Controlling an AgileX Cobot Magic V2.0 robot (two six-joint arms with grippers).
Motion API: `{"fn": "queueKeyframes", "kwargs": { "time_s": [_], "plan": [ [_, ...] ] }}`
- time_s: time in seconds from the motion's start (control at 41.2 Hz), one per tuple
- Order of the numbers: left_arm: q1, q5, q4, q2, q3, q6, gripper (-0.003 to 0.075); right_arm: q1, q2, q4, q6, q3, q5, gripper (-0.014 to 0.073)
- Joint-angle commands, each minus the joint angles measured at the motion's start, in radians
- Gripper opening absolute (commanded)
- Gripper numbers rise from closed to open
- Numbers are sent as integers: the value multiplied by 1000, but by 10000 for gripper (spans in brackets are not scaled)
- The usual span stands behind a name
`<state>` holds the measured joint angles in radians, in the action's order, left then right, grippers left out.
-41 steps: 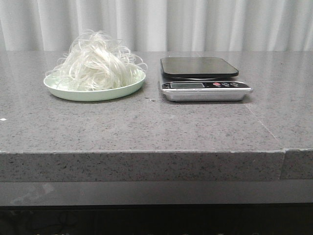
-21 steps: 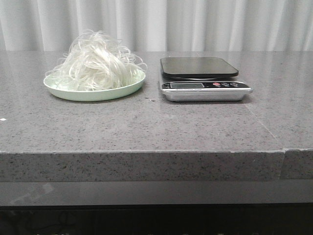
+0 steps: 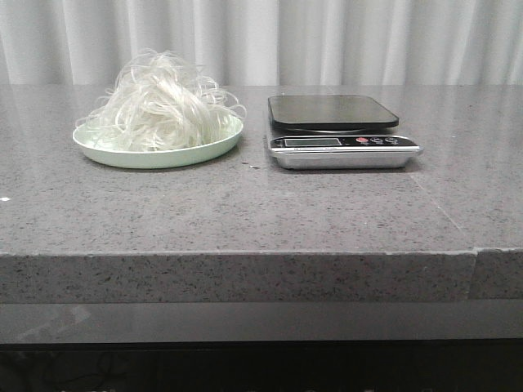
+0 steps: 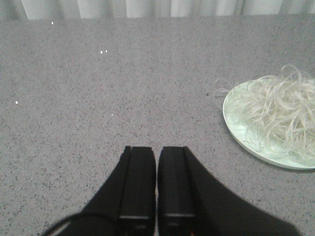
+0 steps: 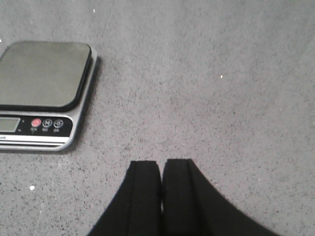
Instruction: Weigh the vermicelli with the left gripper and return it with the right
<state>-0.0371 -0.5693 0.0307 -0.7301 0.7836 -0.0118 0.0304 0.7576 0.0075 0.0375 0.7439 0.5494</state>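
Observation:
The vermicelli (image 3: 162, 104) is a fluffy tangle of thin white strands heaped on a pale green plate (image 3: 155, 155) at the left of the grey table. It also shows in the left wrist view (image 4: 278, 110), off to one side of my left gripper (image 4: 156, 150), which is shut and empty over bare table. The scale (image 3: 339, 131), silver with a black platform, stands right of the plate with nothing on it. In the right wrist view the scale (image 5: 44, 73) lies off to one side of my right gripper (image 5: 162, 163), which is shut and empty. Neither gripper shows in the front view.
The grey speckled table (image 3: 245, 212) has a front edge close to the camera and a seam at the right (image 3: 474, 253). White curtains hang behind the table.

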Motion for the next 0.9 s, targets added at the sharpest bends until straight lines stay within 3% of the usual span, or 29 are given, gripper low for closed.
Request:
{"fn": "queueKeyframes", "kwargs": {
  "time_s": [0.0, 0.17, 0.243, 0.34, 0.412, 0.534, 0.873],
  "plan": [
    [-1, 72, -8, -39, 23, -7, 142, -5, 32, -15, -4, 30, -58, 162],
    [-1, 88, -8, -78, 23, -7, 178, -5, 67, -16, -4, 30, -58, 196],
    [-1, 111, -17, -86, 23, -7, 270, -5, 72, -16, -4, 30, -60, 295],
    [-1, 148, -31, -88, 23, -7, 448, -5, 72, -16, -4, 30, -67, 472],
    [-3, 157, -31, -90, 26, -3, 514, -5, 72, -16, -4, 30, -69, 539],
    [-52, 172, -41, -118, 34, 1, 505, -5, 72, -16, -4, 30, -72, 545],
    [-341, 262, -41, -320, 131, 12, 503, -5, 72, -16, -4, 30, -81, 545]
  ]
}}
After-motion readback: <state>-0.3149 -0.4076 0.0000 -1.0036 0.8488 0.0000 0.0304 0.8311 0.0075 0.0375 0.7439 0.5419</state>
